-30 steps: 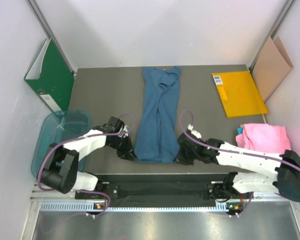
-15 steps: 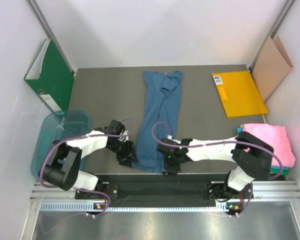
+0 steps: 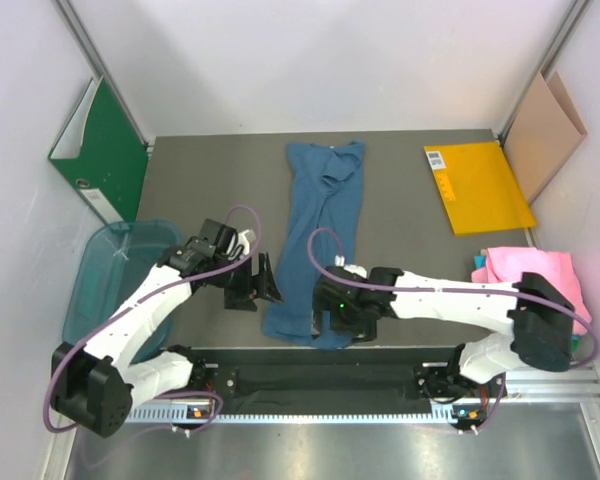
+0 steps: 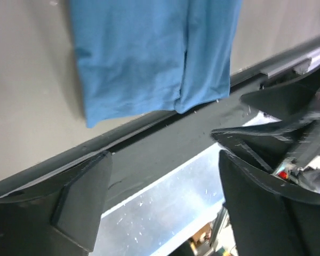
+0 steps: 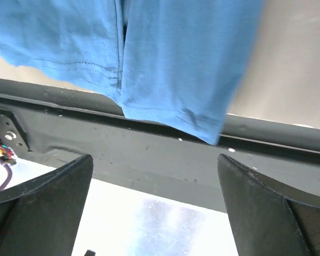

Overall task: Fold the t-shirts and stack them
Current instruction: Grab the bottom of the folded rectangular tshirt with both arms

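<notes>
Left wrist view: the left fingers (image 4: 81, 204) stand wide apart with nothing between them. They are over the near part of the tabletop (image 4: 32, 90), and the hem of the dark blue t-shirt (image 4: 144, 53) lies just beyond their tips.

Right wrist view: the right fingers (image 5: 40, 205) are likewise spread wide and hold nothing. The hem lies beyond their tips, one corner lapping onto the rail. Contact with the cloth cannot be confirmed for either pair.

Top external view:
- The dark blue t-shirt lies folded lengthwise as a long strip down the middle of the grey tabletop, collar at the far end.
- The left fingers are just beside its near left edge.
- The right fingers are over its near hem.
- The pink t-shirt (image 3: 528, 272) lies folded at the right edge, on the teal-green t-shirt (image 3: 477, 263), of which only a sliver shows.
- A yellow folder (image 3: 477, 186) lies flat at the far right.
- White walls close three sides.
- A green binder (image 3: 105, 150) leans at the left wall and a brown cardboard sheet (image 3: 543, 130) at the right.
- A translucent teal bin (image 3: 115, 275) sits beside the tabletop's left edge. Its contents cannot be made out.
</notes>
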You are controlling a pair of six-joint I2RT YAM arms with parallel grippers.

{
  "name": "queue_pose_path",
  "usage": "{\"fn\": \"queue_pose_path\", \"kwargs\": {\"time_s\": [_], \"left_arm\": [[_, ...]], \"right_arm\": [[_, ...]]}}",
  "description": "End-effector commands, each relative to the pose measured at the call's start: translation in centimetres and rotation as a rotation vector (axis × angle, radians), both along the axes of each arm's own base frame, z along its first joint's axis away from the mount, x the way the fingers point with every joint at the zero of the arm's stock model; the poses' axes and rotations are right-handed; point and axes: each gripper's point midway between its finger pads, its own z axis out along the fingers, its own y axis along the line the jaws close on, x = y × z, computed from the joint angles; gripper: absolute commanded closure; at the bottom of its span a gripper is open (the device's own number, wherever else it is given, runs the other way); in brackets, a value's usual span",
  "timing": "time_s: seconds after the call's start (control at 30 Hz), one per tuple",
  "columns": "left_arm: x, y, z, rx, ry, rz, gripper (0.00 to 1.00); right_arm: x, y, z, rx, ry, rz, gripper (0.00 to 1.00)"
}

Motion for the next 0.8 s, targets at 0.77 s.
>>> {"fn": "queue_pose_path", "kwargs": {"time_s": [0.77], "left_arm": [[-4.5,-9.8,-7.9,-0.068,0.213,-0.304,0.41]], "right_arm": [[9.2,-8.9,2.5,0.007,-0.201,-0.281,0.0]]}}
